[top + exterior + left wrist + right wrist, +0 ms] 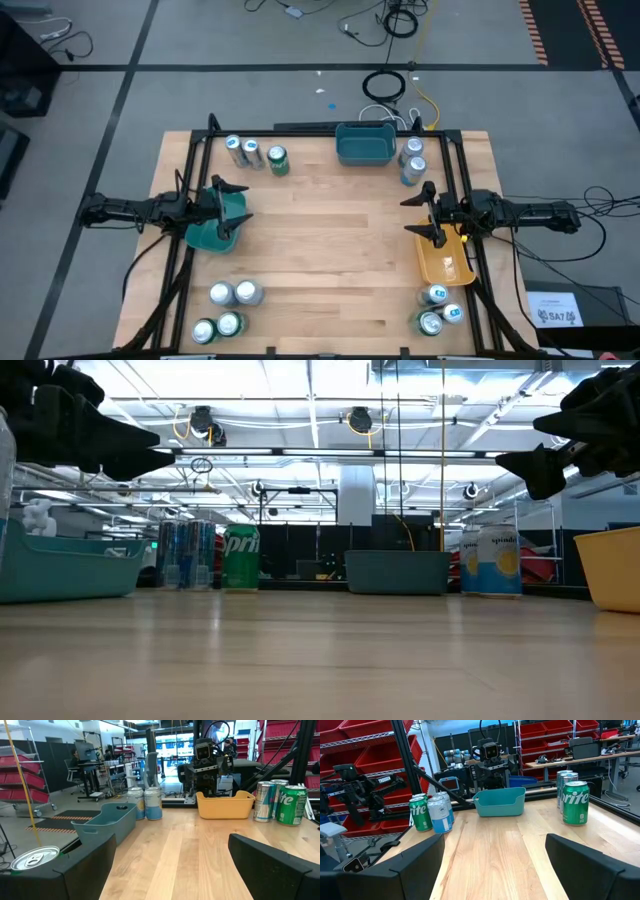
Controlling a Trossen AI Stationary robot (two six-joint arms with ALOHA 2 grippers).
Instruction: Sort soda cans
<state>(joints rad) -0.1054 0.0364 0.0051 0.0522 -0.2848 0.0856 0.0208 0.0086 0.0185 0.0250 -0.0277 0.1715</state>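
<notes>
Soda cans stand upright in four groups on the wooden table: three at the far left [251, 153], some at the far right [412, 162], several at the near left [226, 308] and three at the near right [440, 311]. My left gripper [240, 205] hangs open above the teal tray [208, 236] on the table's left side. My right gripper [413, 213] hangs open above the far end of the yellow tray [447, 262] on the right. Both grippers hold nothing. The left wrist view shows open fingers [170, 845] facing the yellow tray [225, 806]. The right wrist view shows open fingers [493, 842] facing the teal tray [500, 803].
A blue-grey tray [365, 146] sits at the middle of the far edge. A black frame [196, 160] runs along the table's left, right and far sides. The bare wood [330, 240] between the two grippers is free room.
</notes>
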